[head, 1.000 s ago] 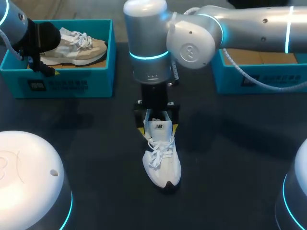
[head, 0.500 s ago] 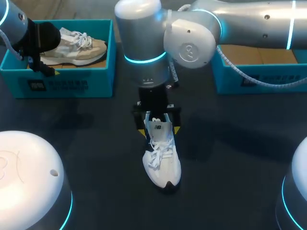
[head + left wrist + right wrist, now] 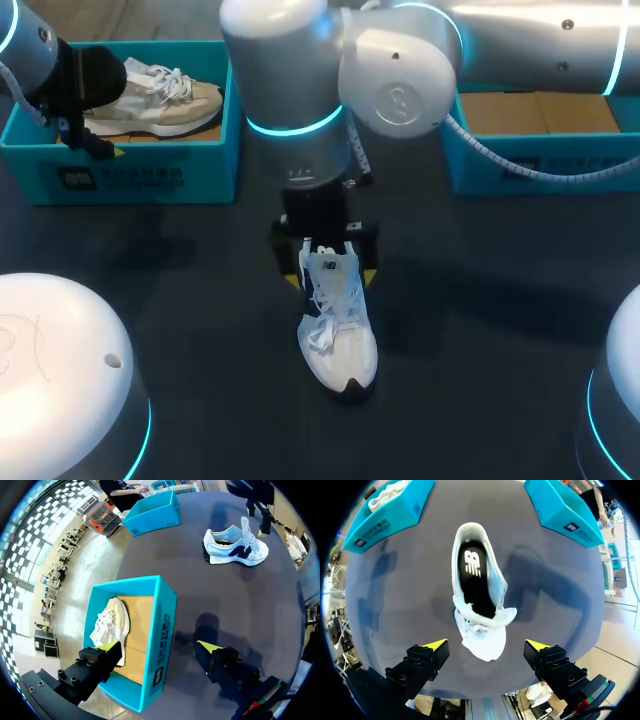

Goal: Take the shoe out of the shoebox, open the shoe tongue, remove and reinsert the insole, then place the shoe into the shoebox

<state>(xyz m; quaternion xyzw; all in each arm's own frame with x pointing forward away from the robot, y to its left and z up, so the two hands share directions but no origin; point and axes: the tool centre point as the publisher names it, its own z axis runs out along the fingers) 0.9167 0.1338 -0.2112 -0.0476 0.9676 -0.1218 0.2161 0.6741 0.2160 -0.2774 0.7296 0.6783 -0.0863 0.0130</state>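
Observation:
A white shoe lies on the dark table, toe toward the near edge. In the right wrist view the shoe shows its black insole, and its raised tongue stands between the fingers of my open right gripper without being pinched. From above, that right gripper hangs over the shoe's heel half. My left gripper is open and straddles the long wall of a teal shoebox, which holds a beige shoe. The left gripper sits at that box's near left corner.
A second teal shoebox with a bare cardboard floor stands at the back right, also visible as a teal box far ahead of the left gripper. Two white domes rise at the near corners. The right arm crosses above the table's middle.
My right arm has swung a little to the left and its gripper has risen higher above the white shoe. The shoe and the left arm have not moved.

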